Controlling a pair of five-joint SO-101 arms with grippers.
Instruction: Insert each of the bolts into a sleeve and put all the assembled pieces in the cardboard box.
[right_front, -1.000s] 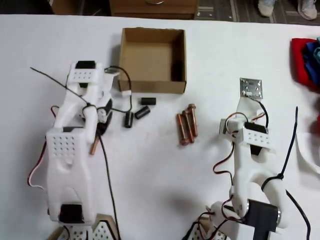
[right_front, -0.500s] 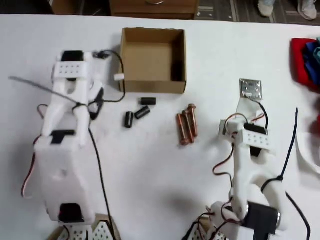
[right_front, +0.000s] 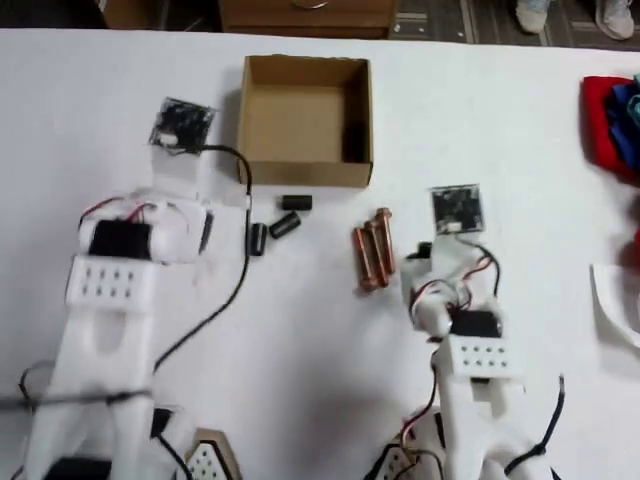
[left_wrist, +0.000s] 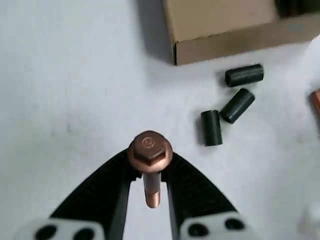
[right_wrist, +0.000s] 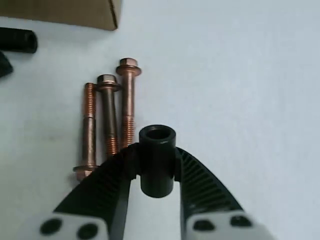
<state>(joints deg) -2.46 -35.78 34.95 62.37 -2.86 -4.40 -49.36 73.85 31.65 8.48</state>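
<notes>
My left gripper (left_wrist: 150, 167) is shut on a copper bolt (left_wrist: 150, 150), held above the bare table with its head toward the camera. Three black sleeves (left_wrist: 237, 105) lie loose in front of the cardboard box (left_wrist: 225, 42). My right gripper (right_wrist: 157, 165) is shut on a black sleeve (right_wrist: 157, 160) with its bore showing, just beside three copper bolts (right_wrist: 108, 112) lying side by side. In the high view the box (right_front: 305, 172) has a dark piece (right_front: 353, 140) in its right corner, with the sleeves (right_front: 284, 224) and bolts (right_front: 372, 248) in front of it.
The left arm (right_front: 130, 250) stands left of the sleeves and the right arm (right_front: 465, 320) right of the bolts, both trailing black cables. Red and blue cloth (right_front: 612, 115) lies at the table's right edge, with a white object (right_front: 612, 305) below it.
Both arms have changed pose. The left arm pulled back and its wrist swung toward the box's left side with the bolt. The right arm shifted left, up to the bolts.
</notes>
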